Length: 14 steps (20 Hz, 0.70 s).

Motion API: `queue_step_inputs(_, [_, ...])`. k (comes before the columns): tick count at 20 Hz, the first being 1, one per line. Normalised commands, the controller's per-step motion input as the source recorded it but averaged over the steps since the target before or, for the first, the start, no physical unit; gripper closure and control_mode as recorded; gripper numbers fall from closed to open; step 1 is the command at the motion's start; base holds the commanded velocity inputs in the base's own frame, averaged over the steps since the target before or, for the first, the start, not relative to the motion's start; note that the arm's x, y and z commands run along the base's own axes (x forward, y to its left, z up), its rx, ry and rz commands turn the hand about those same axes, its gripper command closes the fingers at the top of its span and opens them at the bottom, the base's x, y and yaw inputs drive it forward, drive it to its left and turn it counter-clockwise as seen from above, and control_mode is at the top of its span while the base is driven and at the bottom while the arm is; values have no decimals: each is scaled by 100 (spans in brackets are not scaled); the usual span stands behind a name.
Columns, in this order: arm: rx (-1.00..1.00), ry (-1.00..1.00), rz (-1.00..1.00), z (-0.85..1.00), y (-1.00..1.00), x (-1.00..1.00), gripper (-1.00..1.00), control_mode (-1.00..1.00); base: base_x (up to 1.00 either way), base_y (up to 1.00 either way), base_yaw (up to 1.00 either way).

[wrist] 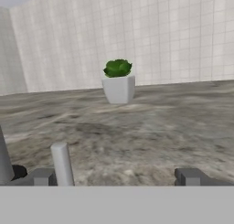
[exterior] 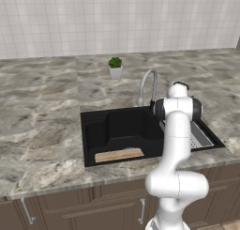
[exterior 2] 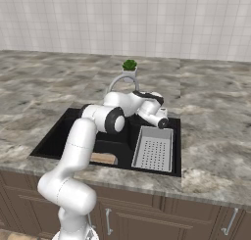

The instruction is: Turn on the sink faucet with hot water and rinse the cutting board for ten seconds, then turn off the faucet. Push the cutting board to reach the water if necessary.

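Brown cupboard doors (exterior: 93, 208) sit closest to us, under the marble table (exterior: 42, 130). Next comes the black sink (exterior: 93, 130), cut into the table. Lying flat at the 6 o'clock edge of the sink floor is the cutting board (exterior: 119, 154). It looks thin, stiff and light, so I think it would slide easily with a push on its long edge. A wet board may be slippery, so pushing seems safer than pinching. On the 3 o'clock side of the sink rests a grey drainer tray (exterior 2: 153, 149).

Farther back, at the sink's 12 o'clock edge, stands the silver faucet (exterior: 148, 86). No water runs from it yet, so turning it on is the step to do. Its small handle (wrist: 62, 163) looks like a stiff little stick to nudge sideways.

Up by the faucet is the hand (wrist: 119, 177). Its two fingers are spread wide apart, holding nothing. The handle stands just beside the finger at 9 o'clock in the hand view.

Farthest away, a little potted plant (wrist: 118, 81) sits at 12 o'clock, before the tiled wall (wrist: 137, 31).
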Motion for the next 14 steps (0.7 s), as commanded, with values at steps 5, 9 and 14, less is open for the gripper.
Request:
queue_step_inputs(5, [0,-1,0,0,0,6,-100,-100,0,0,0])
queue_step_inputs(9, [0,-2,0,0,0,11,-100,-100,0,0,0])
queue_step_inputs(14, [0,-3,0,0,0,11,-100,-100,0,0,0])
